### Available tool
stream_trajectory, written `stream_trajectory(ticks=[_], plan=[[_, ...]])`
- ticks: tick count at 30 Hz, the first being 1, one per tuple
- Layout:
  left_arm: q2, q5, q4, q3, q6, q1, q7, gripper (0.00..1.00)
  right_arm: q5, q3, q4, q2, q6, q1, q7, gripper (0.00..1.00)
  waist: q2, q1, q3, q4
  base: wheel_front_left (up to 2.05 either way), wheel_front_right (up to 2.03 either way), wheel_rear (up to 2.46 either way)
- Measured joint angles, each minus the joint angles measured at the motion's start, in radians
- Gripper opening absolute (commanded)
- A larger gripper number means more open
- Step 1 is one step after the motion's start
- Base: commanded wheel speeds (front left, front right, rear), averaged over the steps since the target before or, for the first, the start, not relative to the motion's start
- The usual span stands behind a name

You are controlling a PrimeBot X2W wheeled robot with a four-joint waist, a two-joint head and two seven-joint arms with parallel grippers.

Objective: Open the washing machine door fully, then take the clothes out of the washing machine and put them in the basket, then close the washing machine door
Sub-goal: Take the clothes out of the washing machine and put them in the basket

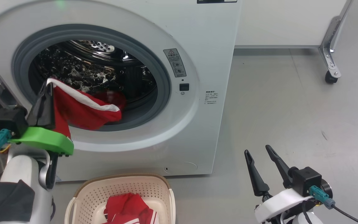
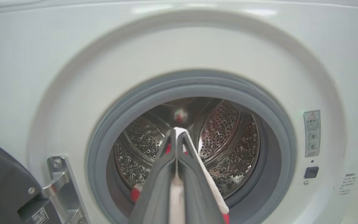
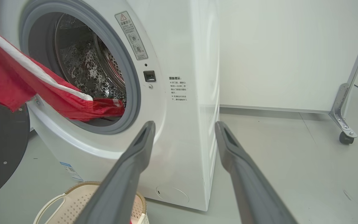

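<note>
At washing machine (image 1: 197, 46) mouth | left fingers (image 1: 40, 110) clamp red white-edged clothes (image 1: 82, 110) | right fingers (image 1: 254, 174) spread, empty

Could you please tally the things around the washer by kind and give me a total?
Washing machine: 1
Washing machine door: 1
Basket: 1
Red garments: 2, one hanging out of the drum mouth, one in the basket
Grippers: 2, left gripper shut on the hanging garment, right gripper open
Total: 7

Left gripper (image 1: 47, 84) raised, fingers pinched together; right gripper (image 1: 257, 150) low, fingers spread.
</note>
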Motion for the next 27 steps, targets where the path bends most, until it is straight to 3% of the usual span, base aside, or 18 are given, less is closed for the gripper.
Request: stream_trajectory(ticks=[7, 14, 27], plan=[[-0.02, 0.012, -0.216, 0.021, 0.0, 0.014, -0.003, 0.0, 0.0, 0.003, -0.004, 0.0, 0.002, 0.0, 0.0, 1.0, 0.0, 0.0, 0.0, 0.002, 0.0, 0.0, 0.0], [-0.038, 0.021, -0.342, 0.032, 0.0, 0.074, -0.006, 0.0, 0.0, 0.006, -0.005, 0.0, 0.008, 0.004, 0.0, 1.0, 0.0, 0.0, 0.005, -0.003, 0.0, 0.0, 0.0], [-0.04, 0.042, -0.23, -0.027, 0.0, 0.272, 0.009, 0.0, -0.002, 0.024, -0.012, 0.0, 0.01, 0.004, 0.0, 1.0, 0.0, 0.0, 0.031, -0.024, 0.0, 0.0, 0.0]])
